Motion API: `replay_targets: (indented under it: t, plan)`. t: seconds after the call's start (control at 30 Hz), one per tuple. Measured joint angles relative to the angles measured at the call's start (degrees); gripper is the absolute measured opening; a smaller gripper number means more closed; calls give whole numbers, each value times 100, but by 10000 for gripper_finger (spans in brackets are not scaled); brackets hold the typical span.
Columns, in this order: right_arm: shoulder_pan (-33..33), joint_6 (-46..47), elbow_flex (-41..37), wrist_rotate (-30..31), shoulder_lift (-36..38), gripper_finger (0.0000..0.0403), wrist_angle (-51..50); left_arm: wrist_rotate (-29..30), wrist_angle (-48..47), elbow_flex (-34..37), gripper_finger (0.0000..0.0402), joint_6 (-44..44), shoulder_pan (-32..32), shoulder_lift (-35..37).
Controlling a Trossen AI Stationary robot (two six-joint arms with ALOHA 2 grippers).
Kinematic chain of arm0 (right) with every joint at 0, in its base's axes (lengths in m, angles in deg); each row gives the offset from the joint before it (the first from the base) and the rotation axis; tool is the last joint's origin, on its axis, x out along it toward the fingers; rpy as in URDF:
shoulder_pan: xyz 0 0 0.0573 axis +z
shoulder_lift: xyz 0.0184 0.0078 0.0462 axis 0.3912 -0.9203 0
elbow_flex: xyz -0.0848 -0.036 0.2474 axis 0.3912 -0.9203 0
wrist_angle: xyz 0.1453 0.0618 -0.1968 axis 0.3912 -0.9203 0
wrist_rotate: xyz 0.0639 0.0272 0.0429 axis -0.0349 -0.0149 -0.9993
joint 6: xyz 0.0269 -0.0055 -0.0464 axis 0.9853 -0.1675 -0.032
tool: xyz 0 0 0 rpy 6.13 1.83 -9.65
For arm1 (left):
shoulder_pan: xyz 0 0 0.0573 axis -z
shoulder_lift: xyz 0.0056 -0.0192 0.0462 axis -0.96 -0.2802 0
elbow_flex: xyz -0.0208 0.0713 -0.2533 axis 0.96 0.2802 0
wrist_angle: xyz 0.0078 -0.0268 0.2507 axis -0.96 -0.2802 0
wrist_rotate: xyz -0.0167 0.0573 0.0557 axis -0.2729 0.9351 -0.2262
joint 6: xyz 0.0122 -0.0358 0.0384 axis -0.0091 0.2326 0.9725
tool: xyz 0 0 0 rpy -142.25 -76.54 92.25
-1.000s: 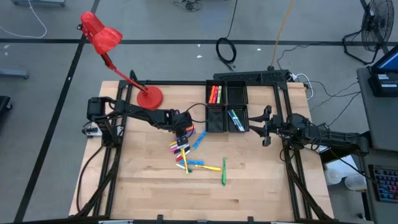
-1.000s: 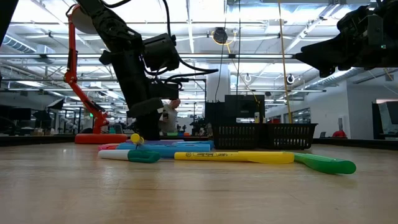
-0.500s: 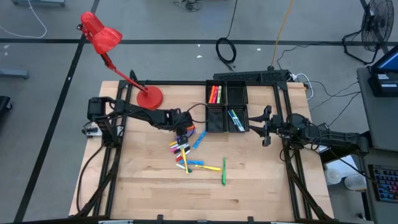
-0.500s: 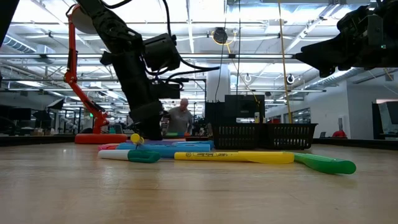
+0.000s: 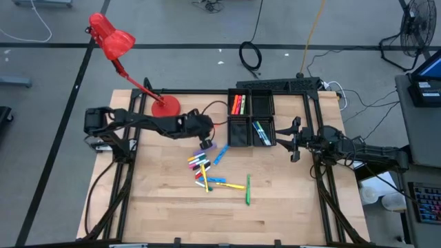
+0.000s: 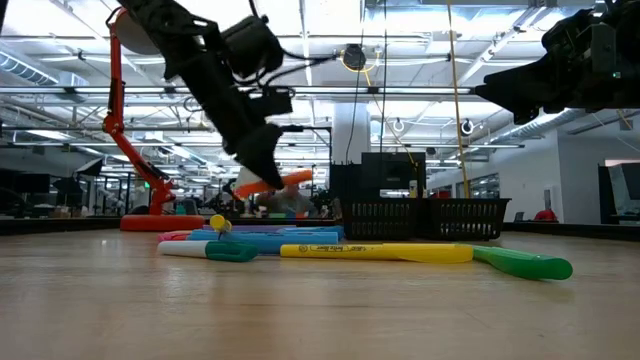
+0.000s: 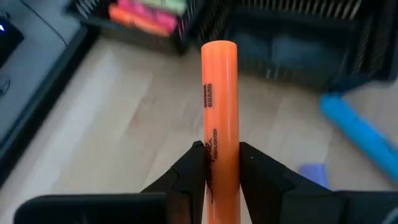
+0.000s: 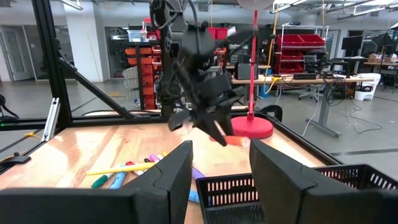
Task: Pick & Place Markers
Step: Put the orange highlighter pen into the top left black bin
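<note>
The left hand (image 7: 222, 163) has lifted an orange marker (image 7: 219, 99) off the surface (image 5: 165, 200); tray (image 5: 251, 118) next; right hand (image 8: 219, 163) waits, wide.

Open table (image 5: 158, 186) around the marker pile (image 5: 207, 169); black tray (image 5: 251, 118) and red lamp base (image 5: 166, 107) close behind.

Two dark fingers (image 8: 168, 180) of the right end effector (image 8: 219, 177) are being seen spread apart. Beyond them, an orange marker (image 8: 225, 138) is being held above the wooden tabletop (image 8: 81, 155) by the left end effector (image 8: 205, 121), near the loose markers (image 8: 134, 169) (mixed colours) and the black tray (image 8: 224, 186).
</note>
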Motion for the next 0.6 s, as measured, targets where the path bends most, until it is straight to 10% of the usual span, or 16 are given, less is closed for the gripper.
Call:
replay_targets:
  t: [0.6]
  plan:
    - [1,0,0,1,-15,146,0,6,2187,-7,92,-46,-450,293]
